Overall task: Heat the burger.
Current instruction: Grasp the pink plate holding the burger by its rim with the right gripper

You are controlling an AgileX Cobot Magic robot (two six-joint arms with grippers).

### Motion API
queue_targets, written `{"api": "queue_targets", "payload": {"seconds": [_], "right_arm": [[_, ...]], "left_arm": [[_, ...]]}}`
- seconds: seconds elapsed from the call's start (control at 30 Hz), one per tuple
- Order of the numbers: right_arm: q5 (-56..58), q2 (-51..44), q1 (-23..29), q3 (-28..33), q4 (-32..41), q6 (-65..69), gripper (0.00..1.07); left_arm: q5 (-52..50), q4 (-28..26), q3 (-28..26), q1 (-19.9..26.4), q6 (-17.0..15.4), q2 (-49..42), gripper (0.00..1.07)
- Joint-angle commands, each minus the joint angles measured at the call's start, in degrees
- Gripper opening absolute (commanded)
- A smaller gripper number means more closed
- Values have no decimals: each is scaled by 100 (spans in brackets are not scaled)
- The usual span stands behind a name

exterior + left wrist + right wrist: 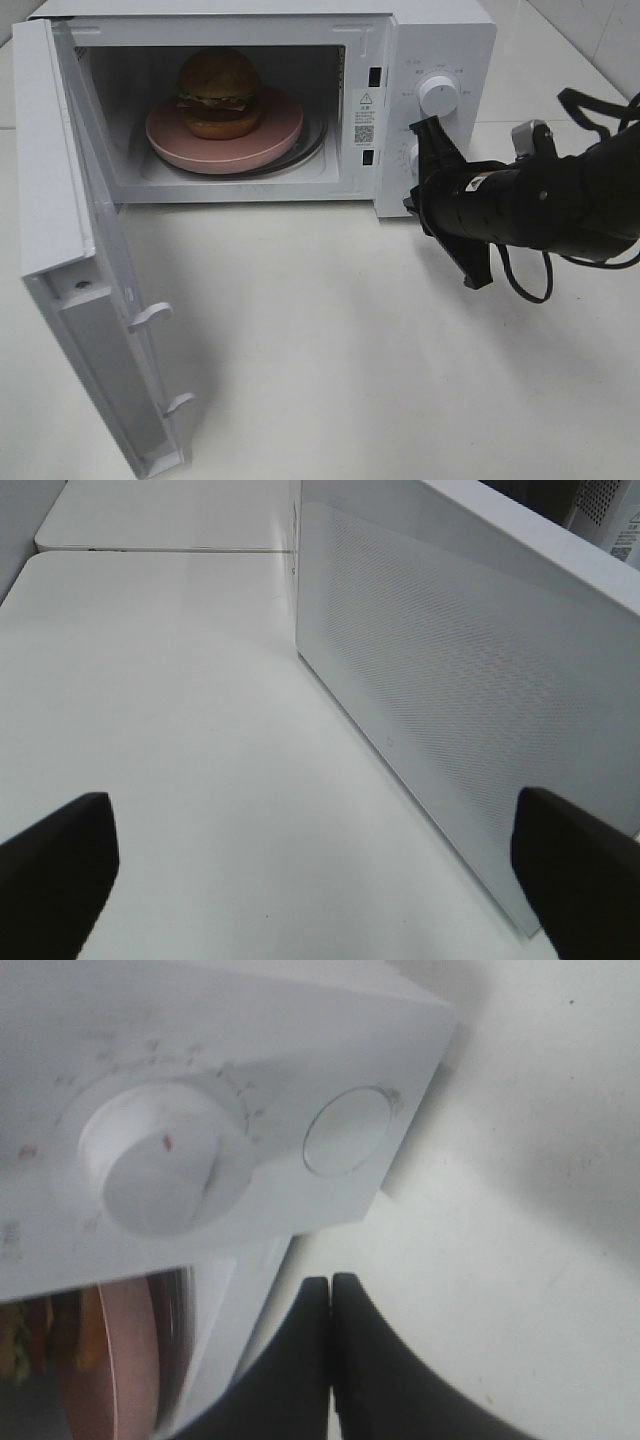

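The burger (219,92) sits on a pink plate (175,147) inside the white microwave (440,40), whose door (55,200) hangs wide open at the left. My right gripper (414,204) is shut with nothing in it, just in front of the control panel's lower part, below the upper knob (438,95). In the right wrist view its closed fingertips (331,1295) point toward the lower knob (160,1175) and a round button (345,1130), with the plate (125,1360) edge beside them. My left gripper (320,880) is open, facing the door's outer face (470,710).
The microwave stands at the back of a white table (330,350). The open door juts forward toward the table's front left. A second white tabletop (170,515) lies beyond the door in the left wrist view.
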Motion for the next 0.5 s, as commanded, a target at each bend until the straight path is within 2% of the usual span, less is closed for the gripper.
{"api": "queue_targets", "payload": {"seconds": [0.03,0.17,0.3,0.37,0.5], "right_arm": [[550,-309,-29,11,-281,-693,0],[1524,-808,-29,0,-665,-2097,0],[2315,-985,-29,-109,-837,-2865,0],[3317,-1020,-29,-384,-985,-3466,0],[3982,-1020,-29,-688,-1209,-3799,0]], "left_arm": [[-57,-23,-6,29,-17,-46,100],[-57,-23,-6,29,-17,-46,100],[-57,-17,-6,29,-17,-46,100],[-57,-17,-6,29,-17,-46,100],[-57,-23,-6,29,-17,-46,100]]}}
